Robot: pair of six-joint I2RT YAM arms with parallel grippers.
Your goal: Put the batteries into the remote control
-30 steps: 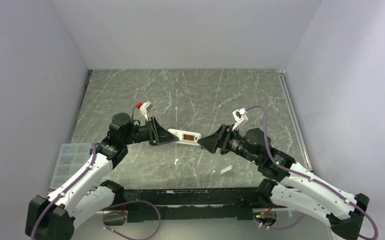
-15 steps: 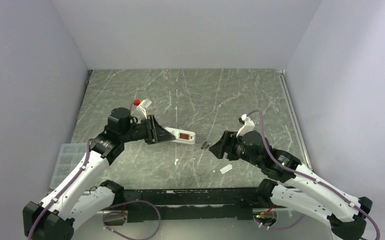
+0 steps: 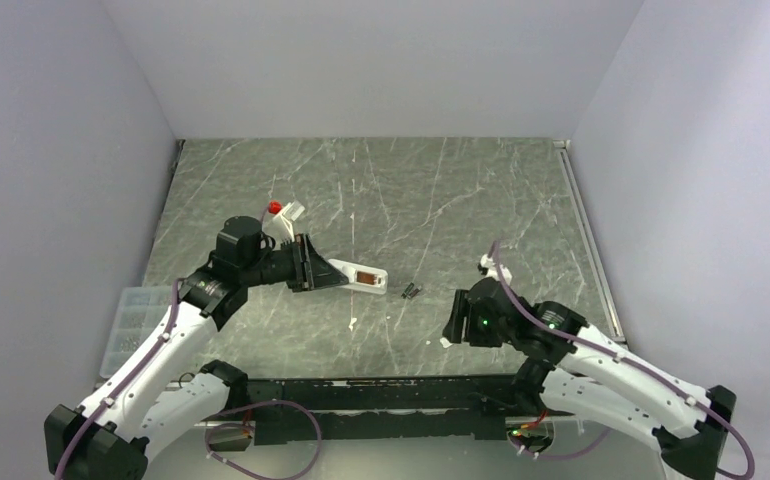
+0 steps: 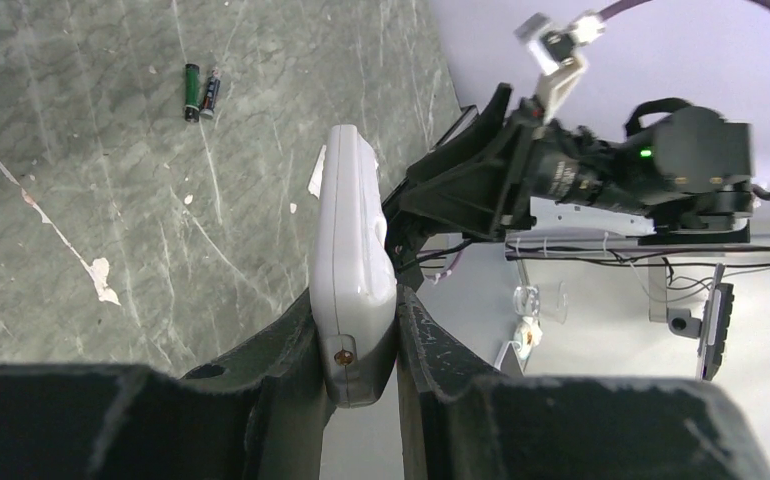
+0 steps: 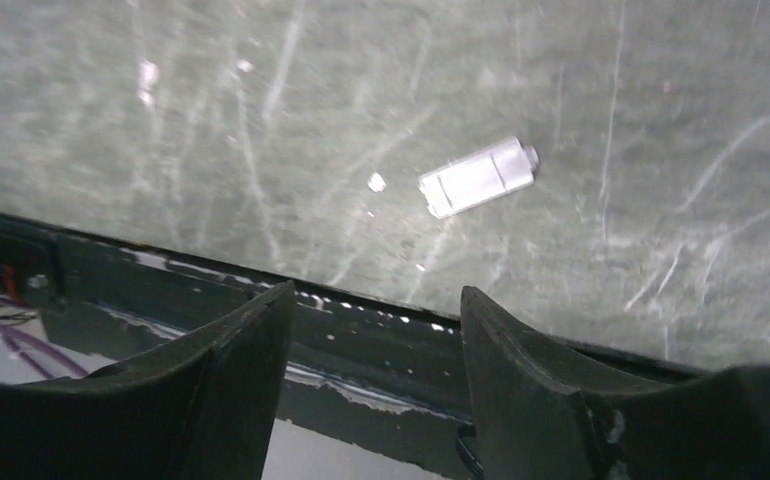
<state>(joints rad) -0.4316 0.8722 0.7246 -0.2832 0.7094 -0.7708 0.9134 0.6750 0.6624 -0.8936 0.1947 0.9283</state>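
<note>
My left gripper (image 3: 323, 271) is shut on one end of the white remote control (image 3: 359, 275), held well above the table with its open, brownish battery bay facing up. In the left wrist view the remote (image 4: 351, 240) sits edge-on between the fingers (image 4: 431, 340). The two dark batteries (image 3: 411, 291) lie side by side on the table just right of the remote's free end; they also show in the left wrist view (image 4: 201, 92). My right gripper (image 3: 453, 320) is open and empty near the table's front edge. A small white cover piece (image 5: 478, 177) lies on the table below it.
A clear plastic compartment box (image 3: 139, 325) sits at the table's front left. A black rail (image 3: 381, 385) runs along the near edge. A small white chip (image 3: 352, 322) lies on the grey marbled table (image 3: 411, 190). Walls close in the left, back and right sides.
My right gripper has left the remote's end and pulled back toward the front edge. The two batteries now lie uncovered on the table. My left gripper shifted the remote slightly left.
</note>
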